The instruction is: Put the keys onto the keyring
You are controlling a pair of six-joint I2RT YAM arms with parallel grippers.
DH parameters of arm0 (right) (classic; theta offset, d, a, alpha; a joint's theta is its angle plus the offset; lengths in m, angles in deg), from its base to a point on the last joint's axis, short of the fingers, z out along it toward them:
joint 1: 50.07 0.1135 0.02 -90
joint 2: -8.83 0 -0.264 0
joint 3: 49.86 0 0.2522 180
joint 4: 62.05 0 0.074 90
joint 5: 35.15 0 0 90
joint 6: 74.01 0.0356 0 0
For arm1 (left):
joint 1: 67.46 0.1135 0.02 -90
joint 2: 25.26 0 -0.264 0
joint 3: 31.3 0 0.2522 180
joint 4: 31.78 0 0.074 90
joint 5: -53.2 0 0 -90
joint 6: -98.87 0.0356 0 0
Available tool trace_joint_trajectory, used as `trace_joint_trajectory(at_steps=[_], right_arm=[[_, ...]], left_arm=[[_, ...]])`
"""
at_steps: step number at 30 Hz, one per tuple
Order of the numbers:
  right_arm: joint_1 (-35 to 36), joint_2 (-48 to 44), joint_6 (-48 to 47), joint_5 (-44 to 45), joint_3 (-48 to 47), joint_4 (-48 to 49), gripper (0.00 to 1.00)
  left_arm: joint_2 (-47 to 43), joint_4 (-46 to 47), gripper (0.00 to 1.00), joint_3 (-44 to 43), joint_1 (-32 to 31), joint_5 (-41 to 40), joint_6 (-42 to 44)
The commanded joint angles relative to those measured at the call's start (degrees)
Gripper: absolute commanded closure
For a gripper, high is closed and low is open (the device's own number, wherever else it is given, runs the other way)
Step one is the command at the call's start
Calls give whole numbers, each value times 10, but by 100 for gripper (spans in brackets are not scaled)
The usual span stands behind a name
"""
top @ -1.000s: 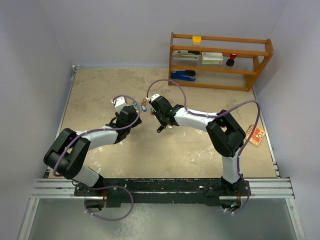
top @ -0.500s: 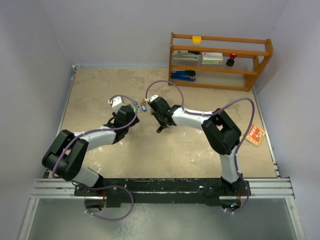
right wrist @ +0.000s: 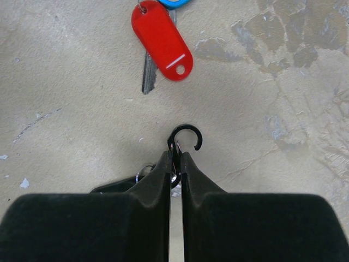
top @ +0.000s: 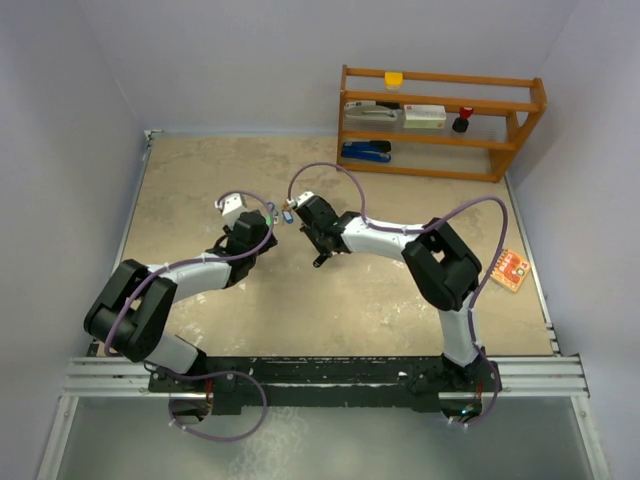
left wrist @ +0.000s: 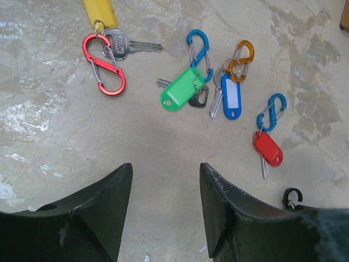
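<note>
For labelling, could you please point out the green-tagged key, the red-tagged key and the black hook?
green-tagged key (left wrist: 181, 96): left wrist view, tag centre.
red-tagged key (right wrist: 162, 39): right wrist view, tag centre.
black hook (right wrist: 186, 127): right wrist view, top curve.

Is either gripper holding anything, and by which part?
The right gripper pinches a black hook clip by its lower end; the curved top sticks out free. The left gripper is open, holding nothing.
</note>
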Motion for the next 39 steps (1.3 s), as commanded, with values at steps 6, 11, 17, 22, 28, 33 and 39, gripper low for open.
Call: trace_joint_trajectory(at_steps=[6,11,17,22,28,33,39], right_arm=[[18,-31,2,19,-20,8,100],[29,-44,20,9,-25,10,100],[39,-44,54,-5,-36,9,100],[47,-18,96,-38,-73,-16,100],[59,8,169,-65,-98,-16,99],[64,23,187,-70,-114,-24,95],[68,43,195,-80,-127,-30,92]], left_arm=[[-33,23,50,16,11,-12,-17],[-66,11,49,28,26,-22,-29],[-115,-3,48,47,33,-46,-33],[-130,-11,47,55,35,-55,-36],[-143,-10,47,65,38,-61,-38],[-148,-12,47,67,40,-62,-37],[-148,-9,47,71,42,-58,-38]])
